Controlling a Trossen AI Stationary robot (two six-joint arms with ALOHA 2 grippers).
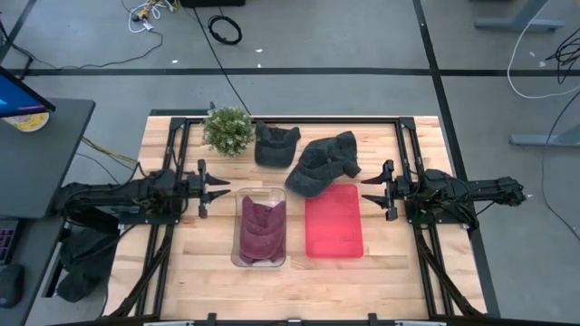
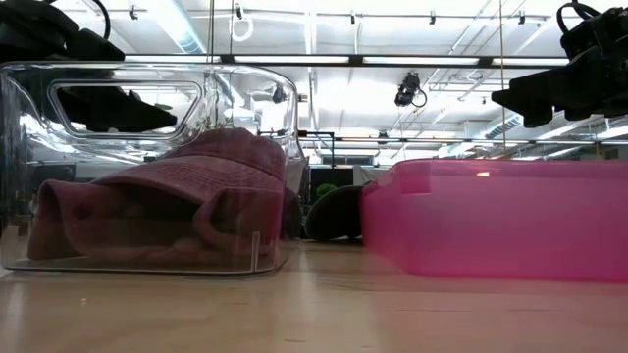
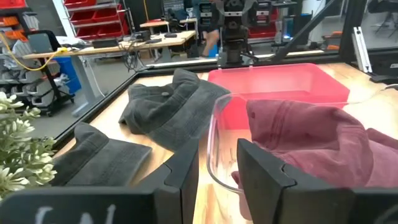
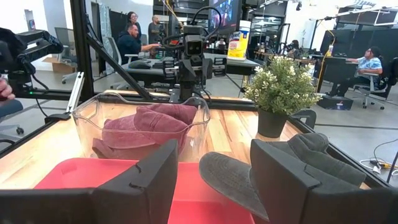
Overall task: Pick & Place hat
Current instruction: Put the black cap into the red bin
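Observation:
A maroon hat (image 1: 262, 227) lies crumpled inside a clear bin (image 1: 243, 258). Two dark grey hats sit on the table's far half. One grey hat (image 1: 275, 145) lies next to the plant. The other grey hat (image 1: 323, 163) rests with its edge against the far rim of the pink tray (image 1: 333, 226). My left gripper (image 1: 217, 188) hovers open to the left of the clear bin (image 3: 214, 134). My right gripper (image 1: 372, 190) hovers open to the right of the tray's far corner, with the nearer grey hat (image 4: 233, 177) just beyond its fingers. Neither gripper touches anything.
A potted plant (image 1: 228, 129) stands at the far edge, left of the grey hats. The dark frame rails (image 1: 181, 136) run along both sides of the table. Bare wood shows in front of the bin and tray (image 2: 314, 314). People sit at desks in the room beyond (image 4: 132, 38).

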